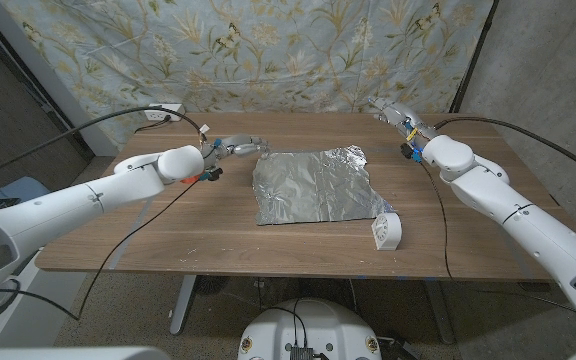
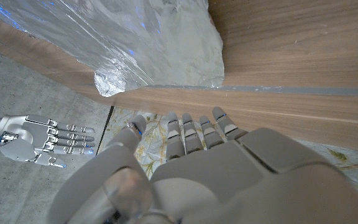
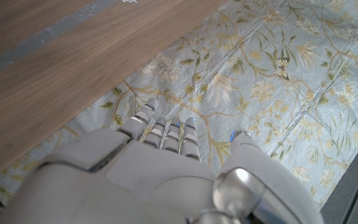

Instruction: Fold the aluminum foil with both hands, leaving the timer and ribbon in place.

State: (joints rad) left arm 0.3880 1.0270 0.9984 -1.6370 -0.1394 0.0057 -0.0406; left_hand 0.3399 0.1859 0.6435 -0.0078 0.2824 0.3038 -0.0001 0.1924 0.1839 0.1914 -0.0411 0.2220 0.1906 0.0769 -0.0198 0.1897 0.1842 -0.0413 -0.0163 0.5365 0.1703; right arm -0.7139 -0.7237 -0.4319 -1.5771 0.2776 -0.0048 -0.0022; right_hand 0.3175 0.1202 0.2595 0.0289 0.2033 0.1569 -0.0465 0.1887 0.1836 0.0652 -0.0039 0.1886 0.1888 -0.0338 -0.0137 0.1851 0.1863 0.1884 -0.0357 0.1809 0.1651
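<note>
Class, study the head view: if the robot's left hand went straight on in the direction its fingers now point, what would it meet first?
Most likely the aluminum foil. The left hand points across the table toward the foil's near upper corner, with nothing between them; it is raised above the table, so it might pass over.

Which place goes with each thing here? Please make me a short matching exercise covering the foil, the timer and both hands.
Things:
1. aluminum foil
2. timer
3. left hand
4. right hand

Places:
A. open near the table's far edge, apart from the foil, on the robot's right
B. spread crinkled at the table's middle
C. open just beyond the foil's far left corner
D. on the table by the foil's near right corner

Pairs: 1-B, 2-D, 3-C, 4-A
</note>
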